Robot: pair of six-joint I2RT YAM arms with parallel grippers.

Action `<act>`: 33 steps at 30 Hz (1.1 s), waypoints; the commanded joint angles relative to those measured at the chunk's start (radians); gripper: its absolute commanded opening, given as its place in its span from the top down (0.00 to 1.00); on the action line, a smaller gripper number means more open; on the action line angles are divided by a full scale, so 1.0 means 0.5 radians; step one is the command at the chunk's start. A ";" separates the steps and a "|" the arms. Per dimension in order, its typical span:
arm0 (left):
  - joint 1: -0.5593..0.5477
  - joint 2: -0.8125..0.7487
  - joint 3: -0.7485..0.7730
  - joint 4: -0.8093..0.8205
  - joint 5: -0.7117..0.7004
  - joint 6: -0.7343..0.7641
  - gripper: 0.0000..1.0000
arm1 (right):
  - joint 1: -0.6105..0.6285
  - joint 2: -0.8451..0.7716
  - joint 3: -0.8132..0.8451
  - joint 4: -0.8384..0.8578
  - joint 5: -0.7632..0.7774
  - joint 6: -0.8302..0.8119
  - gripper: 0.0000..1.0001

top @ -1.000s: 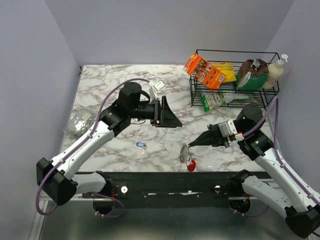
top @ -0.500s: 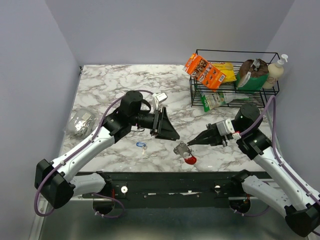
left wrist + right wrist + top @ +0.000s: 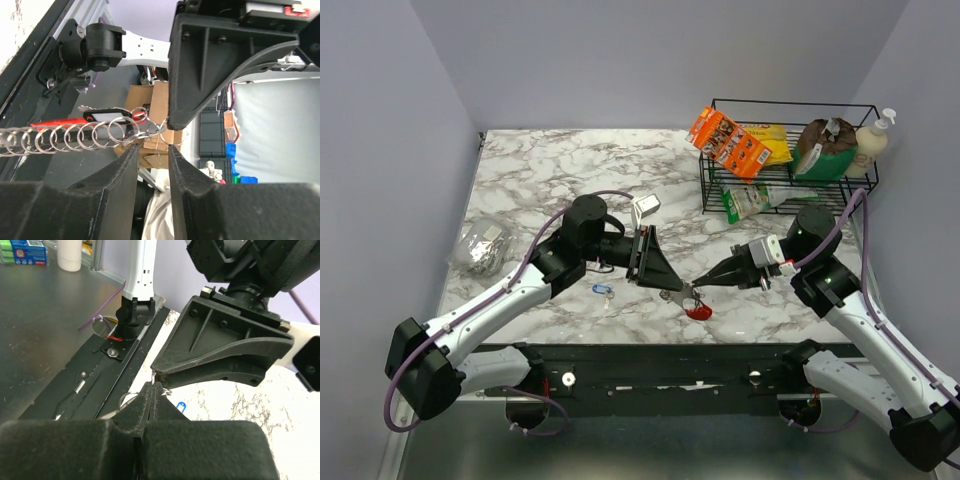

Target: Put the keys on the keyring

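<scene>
right tool pinched shut on keyring | left tool narrow gap, gripping nothing | tip: close left on ring end, keep it taut, blue key next

A black wire rack is standing at the far right of the marble table, holding a soap bottle, a brown bag and a yellow packet. An orange box is leaning against it. A crumpled foil lump is lying at the left edge.
</scene>
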 commanded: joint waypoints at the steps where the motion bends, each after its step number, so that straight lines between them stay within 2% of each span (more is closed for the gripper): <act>1: -0.017 -0.030 -0.045 0.110 -0.002 -0.081 0.62 | -0.005 -0.016 0.018 0.008 0.065 -0.049 1.00; 10: -0.017 -0.070 -0.107 0.051 -0.039 -0.071 0.61 | -0.005 -0.016 0.027 0.008 0.065 -0.049 1.00; 14: -0.017 -0.073 -0.143 0.060 -0.035 -0.078 0.52 | -0.005 -0.022 0.030 0.011 0.068 -0.042 1.00; 16: -0.018 -0.067 -0.153 0.088 -0.035 -0.096 0.50 | -0.005 -0.022 0.027 0.005 0.068 -0.042 1.00; 20: -0.014 -0.066 -0.168 0.143 -0.048 -0.139 0.52 | -0.005 -0.031 0.024 0.011 0.065 -0.036 1.00; 27: -0.014 -0.042 -0.288 0.603 -0.069 -0.409 0.58 | -0.002 -0.031 0.018 0.011 0.056 -0.030 1.00; 33: -0.014 0.001 -0.272 0.637 -0.066 -0.415 0.59 | -0.005 -0.034 0.021 0.012 0.046 -0.027 1.00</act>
